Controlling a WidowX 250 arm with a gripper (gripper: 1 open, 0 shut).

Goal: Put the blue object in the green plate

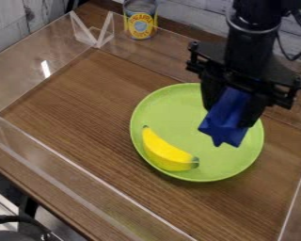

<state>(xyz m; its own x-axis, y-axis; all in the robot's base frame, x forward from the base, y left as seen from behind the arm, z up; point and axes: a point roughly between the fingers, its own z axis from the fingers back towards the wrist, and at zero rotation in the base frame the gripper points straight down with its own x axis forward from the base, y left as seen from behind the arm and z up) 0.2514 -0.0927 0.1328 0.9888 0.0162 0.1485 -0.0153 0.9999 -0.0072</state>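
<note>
— Where is the blue object [231, 119] right now?

— Up in the air over the right half of the green plate [179, 105], hanging tilted from the robot's fingers [240, 94]. Its lower end points down toward the plate floor; whether it touches the plate I cannot tell from this angle.

— So the fingers are closed on it?

— Yes, clamped narrow around its upper part, with the black arm coming straight down from above (the finger tips themselves are visible on either side of the block).

— Anything else in the plate?

— A yellow banana [167, 151], lying in the front left part of the plate, near the rim. It sits apart from the blue object, to its lower left in the picture.

— And around it?

— The plate rests on a wooden counter [78, 104] with clear plastic walls [27, 155] along the edges. At the back, past the counter's far edge, stands a small can with a yellow label [140, 24], well apart from the plate, and beside it a clear folded stand [90, 34].
</note>
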